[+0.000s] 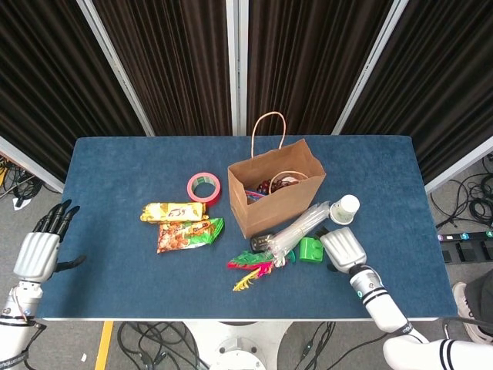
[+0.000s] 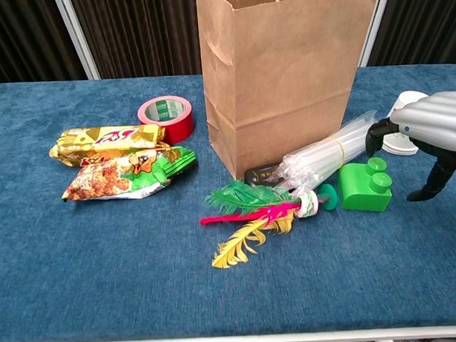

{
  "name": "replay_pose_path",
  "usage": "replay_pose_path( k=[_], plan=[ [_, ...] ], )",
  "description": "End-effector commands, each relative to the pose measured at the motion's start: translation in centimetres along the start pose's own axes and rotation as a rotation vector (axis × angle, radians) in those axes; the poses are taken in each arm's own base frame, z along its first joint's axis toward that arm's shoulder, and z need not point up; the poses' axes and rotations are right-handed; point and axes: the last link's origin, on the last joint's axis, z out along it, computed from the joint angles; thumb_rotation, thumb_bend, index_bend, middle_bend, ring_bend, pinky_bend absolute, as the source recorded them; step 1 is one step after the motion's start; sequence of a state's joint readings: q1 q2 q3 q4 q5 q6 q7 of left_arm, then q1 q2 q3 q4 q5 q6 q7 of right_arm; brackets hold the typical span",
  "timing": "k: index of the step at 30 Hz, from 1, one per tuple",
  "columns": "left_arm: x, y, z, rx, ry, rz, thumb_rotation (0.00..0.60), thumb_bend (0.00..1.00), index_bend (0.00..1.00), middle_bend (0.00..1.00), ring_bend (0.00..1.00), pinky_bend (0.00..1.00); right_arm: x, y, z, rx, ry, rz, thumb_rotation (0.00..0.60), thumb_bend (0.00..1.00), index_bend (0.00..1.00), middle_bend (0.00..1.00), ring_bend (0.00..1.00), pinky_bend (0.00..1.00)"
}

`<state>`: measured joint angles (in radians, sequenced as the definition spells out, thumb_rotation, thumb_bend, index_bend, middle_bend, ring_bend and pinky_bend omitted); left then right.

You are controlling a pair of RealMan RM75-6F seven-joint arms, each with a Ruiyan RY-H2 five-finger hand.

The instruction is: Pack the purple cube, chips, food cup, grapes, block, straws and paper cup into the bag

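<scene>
The brown paper bag (image 1: pixel 266 202) (image 2: pixel 284 78) stands upright mid-table with dark and pink items inside. A bundle of clear straws (image 1: pixel 299 227) (image 2: pixel 329 155) leans at its right front corner. Beside it lies the green block (image 1: pixel 310 249) (image 2: pixel 363 188). The white paper cup (image 1: pixel 344 209) (image 2: pixel 403 142) lies just beyond. My right hand (image 1: pixel 343 250) (image 2: pixel 430 128) hovers over the block's right side, fingers apart, holding nothing. Two chip bags (image 1: pixel 181 224) (image 2: pixel 122 162) lie left of the bag. My left hand (image 1: pixel 38 250) hangs open off the table's left edge.
A red tape roll (image 1: pixel 203 186) (image 2: pixel 166 118) sits left of the bag. A feathered shuttlecock toy (image 1: pixel 253 268) (image 2: pixel 249 215) and a small dark object (image 2: pixel 262 174) lie in front of the bag, under the straws.
</scene>
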<state>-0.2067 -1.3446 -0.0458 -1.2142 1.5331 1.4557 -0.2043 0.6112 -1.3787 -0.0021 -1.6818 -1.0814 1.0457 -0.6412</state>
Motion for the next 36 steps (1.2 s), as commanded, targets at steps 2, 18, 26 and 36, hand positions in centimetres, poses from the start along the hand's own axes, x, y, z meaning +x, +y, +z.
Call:
replay_pose_path(
  k=[2, 18, 26, 36],
  plan=[
    [-0.1, -0.1, -0.1, 0.001, -0.003, 0.000, 0.600, 0.08, 0.11, 0.09, 0.03, 0.20, -0.4, -0.3, 0.5, 0.002, -0.004, 0.007, 0.600, 0.00, 0.32, 0.28, 0.78, 0.85],
    [-0.3, -0.4, -0.1, 0.005, -0.003, -0.001, 0.600, 0.08, 0.11, 0.09, 0.03, 0.20, -1.8, -1.5, 1.8, 0.005, -0.030, 0.023, 0.600, 0.00, 0.32, 0.30, 0.78, 0.85],
    [-0.4, -0.6, -0.3, 0.010, -0.003, -0.002, 0.600, 0.08, 0.11, 0.09, 0.03, 0.20, -2.5, -2.0, 2.4, 0.005, -0.036, 0.021, 0.600, 0.00, 0.32, 0.32, 0.78, 0.85],
    [-0.3, -0.7, -0.2, 0.011, 0.000, -0.006, 0.600, 0.08, 0.11, 0.09, 0.03, 0.20, -3.0, -1.9, 2.5, -0.001, -0.020, 0.001, 0.600, 0.00, 0.34, 0.36, 0.80, 0.86]
  ],
)
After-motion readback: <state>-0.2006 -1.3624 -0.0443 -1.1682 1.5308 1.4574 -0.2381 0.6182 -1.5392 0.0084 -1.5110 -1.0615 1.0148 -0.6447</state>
